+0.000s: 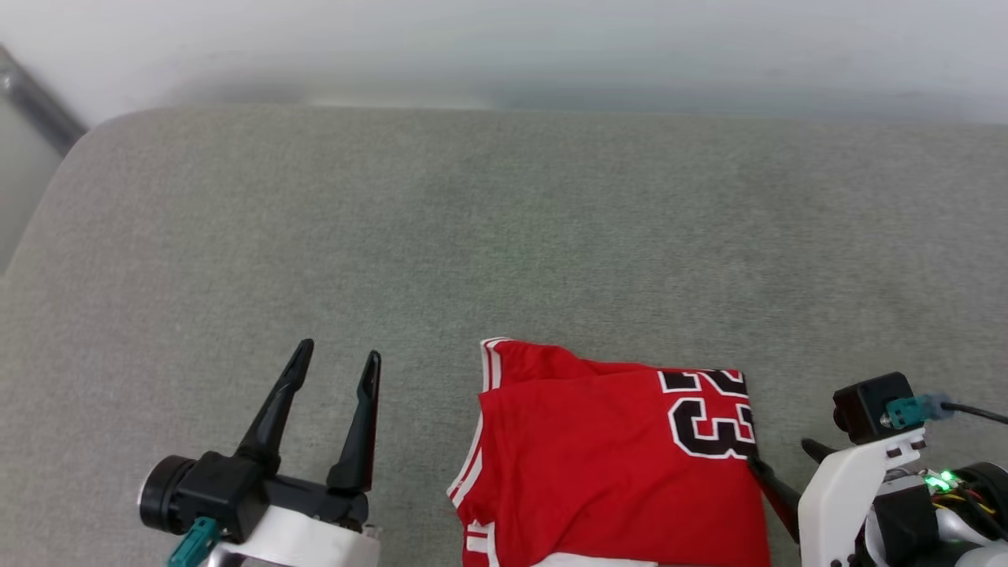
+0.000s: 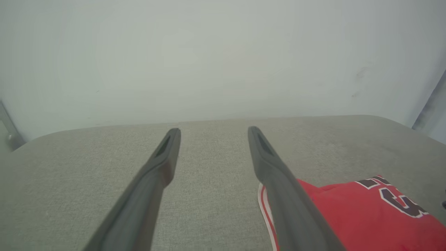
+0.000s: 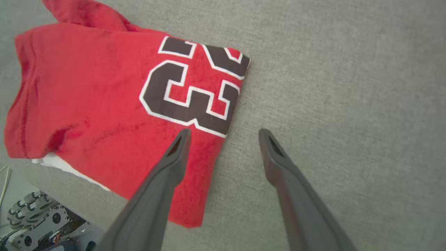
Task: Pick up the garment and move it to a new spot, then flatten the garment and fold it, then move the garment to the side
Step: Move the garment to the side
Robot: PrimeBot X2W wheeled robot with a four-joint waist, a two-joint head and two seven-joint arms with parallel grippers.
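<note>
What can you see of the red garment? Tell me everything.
The garment is red knit-looking cloth, folded into a rough rectangle, lying on the grey fabric surface. Black numerals edged in white face up; striped trim shows at its left edge, a white strip at the near edge. The open right gripper straddles its right edge; contact is unclear.

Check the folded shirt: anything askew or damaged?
Slightly untidy. The shirt is folded, but a flap with striped trim pokes out at its far left corner, and a white layer sticks out from under its near edge. No damage or spill is visible.
</note>
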